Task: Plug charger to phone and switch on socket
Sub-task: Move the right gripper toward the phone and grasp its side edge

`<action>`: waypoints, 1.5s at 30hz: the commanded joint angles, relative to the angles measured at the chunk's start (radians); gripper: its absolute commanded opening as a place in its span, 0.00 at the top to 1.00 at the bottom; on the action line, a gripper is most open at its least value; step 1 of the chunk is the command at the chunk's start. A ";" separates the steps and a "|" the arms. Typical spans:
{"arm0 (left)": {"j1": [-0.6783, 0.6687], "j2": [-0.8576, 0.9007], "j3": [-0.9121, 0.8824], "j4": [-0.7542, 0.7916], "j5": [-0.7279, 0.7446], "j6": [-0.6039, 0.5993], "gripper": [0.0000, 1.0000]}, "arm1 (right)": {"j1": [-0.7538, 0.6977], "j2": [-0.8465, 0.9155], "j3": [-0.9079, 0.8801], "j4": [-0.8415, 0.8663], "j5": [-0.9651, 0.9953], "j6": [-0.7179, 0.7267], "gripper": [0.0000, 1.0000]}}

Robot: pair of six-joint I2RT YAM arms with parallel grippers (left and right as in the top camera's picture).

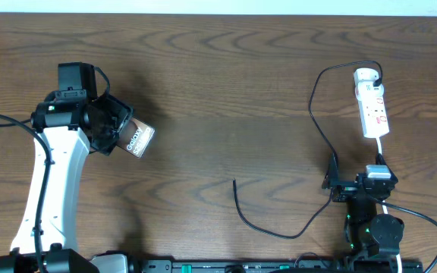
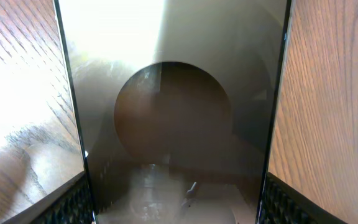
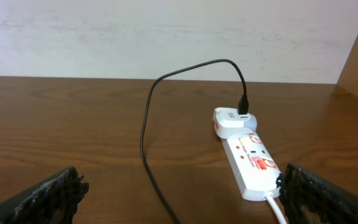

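My left claw grips the small flat dark phone at the left of the wooden surface, my right claw is open by the long white socket strip, and the thin black charger lies loose, so plugging and switching are left, I think.

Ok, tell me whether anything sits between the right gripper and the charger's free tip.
Nothing visible does: only bare table lies between the right gripper and the charger tip, which is off to its left.
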 commanded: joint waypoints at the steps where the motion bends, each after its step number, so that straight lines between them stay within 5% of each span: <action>1: 0.003 -0.015 0.002 0.003 -0.035 0.019 0.93 | 0.008 -0.005 -0.001 -0.004 -0.008 -0.011 0.01; 8: 0.003 -0.015 0.002 -0.008 -0.029 0.018 0.93 | 0.008 -0.005 0.007 0.132 -0.192 0.048 0.01; 14: 0.003 -0.015 0.002 -0.002 0.023 0.010 0.93 | 0.008 0.096 0.212 -0.043 -0.214 0.119 0.01; 20: 0.001 -0.015 0.002 -0.003 0.023 -0.036 0.93 | 0.008 0.513 0.640 -0.271 -0.381 0.059 0.01; 28: 0.001 -0.015 0.002 -0.049 0.026 -0.306 0.93 | 0.033 1.180 1.143 -0.522 -0.964 0.098 0.01; 34: 0.001 -0.015 0.002 -0.090 0.054 -0.439 0.93 | 0.117 1.534 1.205 -0.205 -1.386 0.248 0.01; 39: -0.002 -0.015 0.002 -0.098 0.078 -0.459 0.93 | 0.227 1.761 1.205 0.139 -1.378 0.692 0.01; 45: -0.034 -0.015 0.002 -0.104 0.078 -0.536 0.93 | 0.369 1.924 1.205 0.439 -1.304 0.986 0.07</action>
